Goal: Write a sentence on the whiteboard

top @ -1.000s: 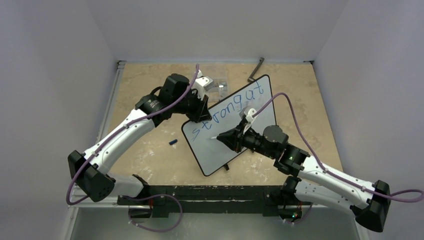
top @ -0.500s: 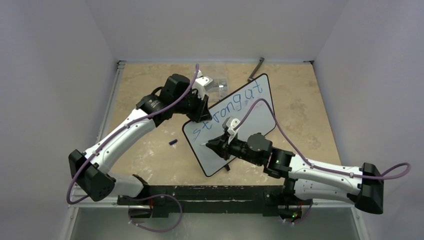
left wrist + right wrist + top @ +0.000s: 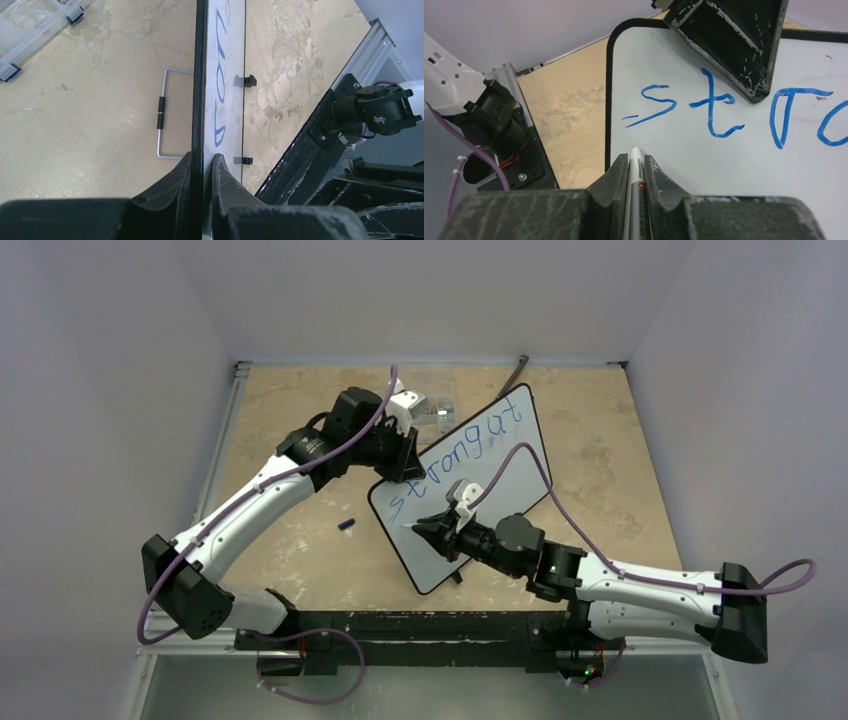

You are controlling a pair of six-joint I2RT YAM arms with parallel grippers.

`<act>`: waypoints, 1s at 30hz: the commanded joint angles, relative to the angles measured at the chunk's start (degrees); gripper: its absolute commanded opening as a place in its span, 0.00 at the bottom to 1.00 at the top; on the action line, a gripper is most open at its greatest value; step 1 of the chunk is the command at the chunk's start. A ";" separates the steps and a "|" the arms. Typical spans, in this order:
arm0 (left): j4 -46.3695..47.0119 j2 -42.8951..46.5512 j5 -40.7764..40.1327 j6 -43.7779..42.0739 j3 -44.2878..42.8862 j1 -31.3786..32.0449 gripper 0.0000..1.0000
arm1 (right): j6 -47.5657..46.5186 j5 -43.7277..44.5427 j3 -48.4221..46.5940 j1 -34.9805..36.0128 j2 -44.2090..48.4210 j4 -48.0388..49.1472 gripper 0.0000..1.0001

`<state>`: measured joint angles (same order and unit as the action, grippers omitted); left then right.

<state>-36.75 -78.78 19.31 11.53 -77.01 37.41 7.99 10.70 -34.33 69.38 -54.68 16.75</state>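
Note:
The whiteboard [image 3: 500,495] is held tilted above the table, black-framed. Blue lettering [image 3: 455,452] reads "strong at" in one row. My left gripper [image 3: 405,455] is shut on the board's upper left edge; in the left wrist view the jaws [image 3: 202,161] clamp the frame, with the board [image 3: 231,45] seen edge-on. My right gripper [image 3: 428,529] is shut on a grey marker [image 3: 635,172]. The marker's tip touches or hovers just over the board [image 3: 749,170] near its left edge, below the "s" of the lettering [image 3: 711,107].
A small blue cap [image 3: 346,525] lies on the table left of the board. A clear plastic box [image 3: 432,410] sits behind the left gripper. A wire stand [image 3: 162,112] shows beside the board. A black bar [image 3: 512,375] lies at the back.
My right arm moved left and nearer, carrying the marker tip a little to the lower left, below the "s". The left gripper and board shifted slightly.

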 commanded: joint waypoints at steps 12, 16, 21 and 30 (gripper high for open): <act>-5.51 -3.95 -16.23 -4.92 0.60 -1.73 0.00 | -1.38 6.88 3.05 1.59 1.68 6.27 0.00; -5.61 -4.03 -16.23 -4.94 0.63 -1.80 0.00 | -1.54 7.59 3.12 1.78 -0.02 6.21 0.00; -5.56 -3.95 -16.15 -4.93 0.62 -1.81 0.00 | -1.09 8.40 3.87 1.89 -1.42 5.58 0.00; -5.57 -3.80 -15.97 -5.02 0.61 -1.74 0.00 | 0.89 8.68 6.75 2.55 -0.17 3.45 0.00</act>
<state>-35.83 -80.58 19.09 13.96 -77.41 36.67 7.94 17.28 -29.58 71.70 -55.51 21.17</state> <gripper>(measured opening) 0.118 0.098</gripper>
